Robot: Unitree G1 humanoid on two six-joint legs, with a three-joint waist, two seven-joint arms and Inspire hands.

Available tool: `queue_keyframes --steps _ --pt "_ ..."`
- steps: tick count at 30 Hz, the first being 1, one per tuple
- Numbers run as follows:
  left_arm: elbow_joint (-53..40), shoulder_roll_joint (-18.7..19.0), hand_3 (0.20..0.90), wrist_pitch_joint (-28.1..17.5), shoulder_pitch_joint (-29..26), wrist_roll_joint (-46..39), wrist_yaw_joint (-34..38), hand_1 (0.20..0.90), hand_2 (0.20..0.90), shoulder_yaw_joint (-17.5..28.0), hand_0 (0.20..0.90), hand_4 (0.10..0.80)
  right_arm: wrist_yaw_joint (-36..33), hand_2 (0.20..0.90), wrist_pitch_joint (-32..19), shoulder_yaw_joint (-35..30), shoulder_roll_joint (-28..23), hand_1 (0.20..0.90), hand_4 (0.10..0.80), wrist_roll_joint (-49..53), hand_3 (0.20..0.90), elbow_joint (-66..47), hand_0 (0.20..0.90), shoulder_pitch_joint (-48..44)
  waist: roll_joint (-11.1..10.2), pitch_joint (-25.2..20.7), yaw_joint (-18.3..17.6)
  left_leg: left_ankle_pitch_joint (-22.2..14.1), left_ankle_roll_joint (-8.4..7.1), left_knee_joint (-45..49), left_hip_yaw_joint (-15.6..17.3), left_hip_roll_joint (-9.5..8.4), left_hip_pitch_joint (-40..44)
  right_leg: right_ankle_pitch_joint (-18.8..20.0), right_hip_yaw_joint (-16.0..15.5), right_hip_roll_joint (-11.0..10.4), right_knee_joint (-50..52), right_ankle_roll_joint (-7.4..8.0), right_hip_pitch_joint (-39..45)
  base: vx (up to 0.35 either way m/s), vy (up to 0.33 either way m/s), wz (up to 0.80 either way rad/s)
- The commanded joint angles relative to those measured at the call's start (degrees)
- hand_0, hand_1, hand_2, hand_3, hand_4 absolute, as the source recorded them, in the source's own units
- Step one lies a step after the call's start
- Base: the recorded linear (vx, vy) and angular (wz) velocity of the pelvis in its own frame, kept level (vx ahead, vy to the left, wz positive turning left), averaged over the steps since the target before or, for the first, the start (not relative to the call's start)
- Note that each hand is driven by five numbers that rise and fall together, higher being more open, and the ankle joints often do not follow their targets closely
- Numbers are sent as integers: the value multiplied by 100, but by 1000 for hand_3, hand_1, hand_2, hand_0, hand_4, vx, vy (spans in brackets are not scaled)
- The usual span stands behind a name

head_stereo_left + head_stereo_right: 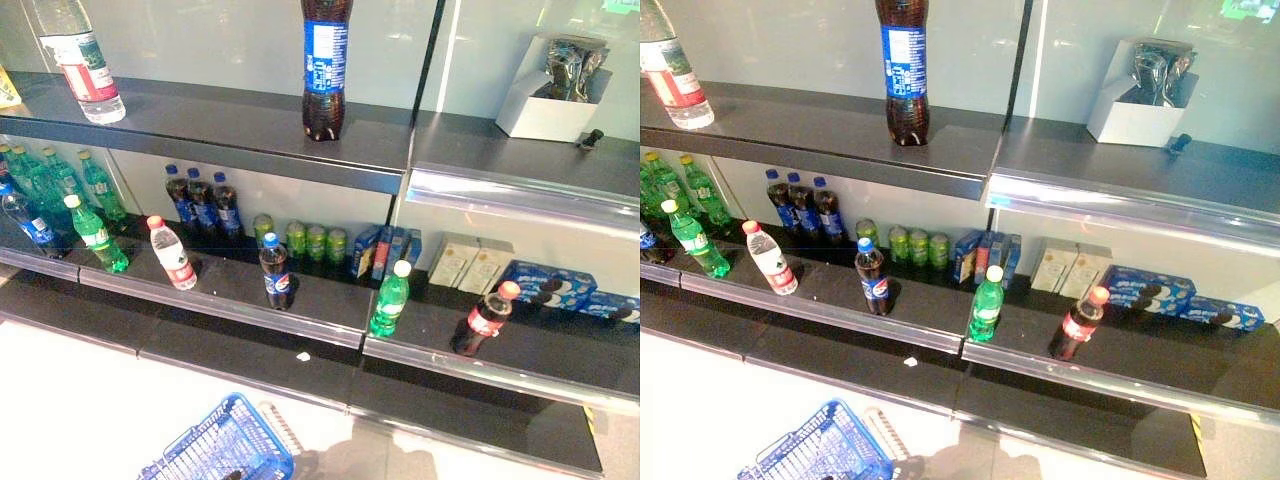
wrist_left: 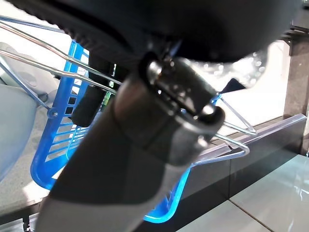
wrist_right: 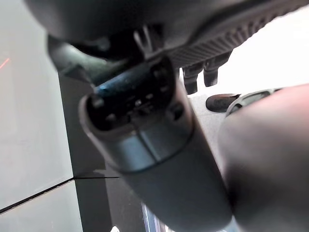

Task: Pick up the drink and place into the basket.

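The left hand seems to grip the basket handle at six o'clock; the right hand is open. The cola stands at centre shelf: approach it level, wrap mid-body.

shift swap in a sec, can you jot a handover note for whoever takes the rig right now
Left hand: shows only in its own wrist view, close against the blue basket; fingers closed.
Right hand: shows only in its own wrist view, nothing visibly held; fingers open.
Basket sits low in front of the shelves; its contents are unclear.
Drinks stand on the shelves: a tall cola bottle on the upper shelf; a small cola bottle, a green bottle and a red-capped bottle near the lower shelf's front edge.
Done: nothing visibly picked.
Left: grasp one drink, place it in the basket.
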Motion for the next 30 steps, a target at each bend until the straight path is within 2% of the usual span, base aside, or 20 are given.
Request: queue_keyframes --steps 1,19,20,22,24,30 --pt "-140 -254 200 -482 -759 -30 -115 300 300 -102 300 100 -180 900 28 -96 -190 900 800 55 900 435 900 -287 163 356 137 -243 -147 40 -38 304 237 300 -151 -498 281 278 -177 0 0 0" --pt "-156 -278 200 -550 -760 -42 -268 300 300 -210 300 100 -257 900 -106 -136 -197 900 800 77 900 453 900 -281 171 363 82 -262 -146 43 21 314 272 300 -105 -508 281 279 -179 0 0 0" --pt "-184 -268 200 -546 -756 29 -265 300 300 -226 300 100 -413 900 -352 -113 -201 900 800 -2 900 424 900 -282 168 367 84 -262 -145 44 23 319 274 301 -99 -508 283 279 -181 0 0 0" --pt "-196 -263 200 -540 -764 46 -260 300 300 -240 300 100 -479 900 -425 -91 -205 900 800 2 900 378 900 -291 163 369 82 -261 -145 46 27 321 275 305 -95 -509 286 282 -183 0 0 0" --pt "-229 -257 200 -530 -775 8 -228 300 300 -263 300 100 -687 900 -754 -50 -225 900 800 -64 900 192 900 -297 144 380 52 -262 -147 54 41 326 275 308 -60 -502 299 283 -203 0 0 0" --pt "-291 -249 200 -540 -794 -4 -183 300 300 -264 300 100 -765 900 -1248 34 -236 900 800 -86 900 -263 900 -263 101 415 -6 -268 -142 67 81 345 280 318 1 -498 310 292 -226 0 0 0"
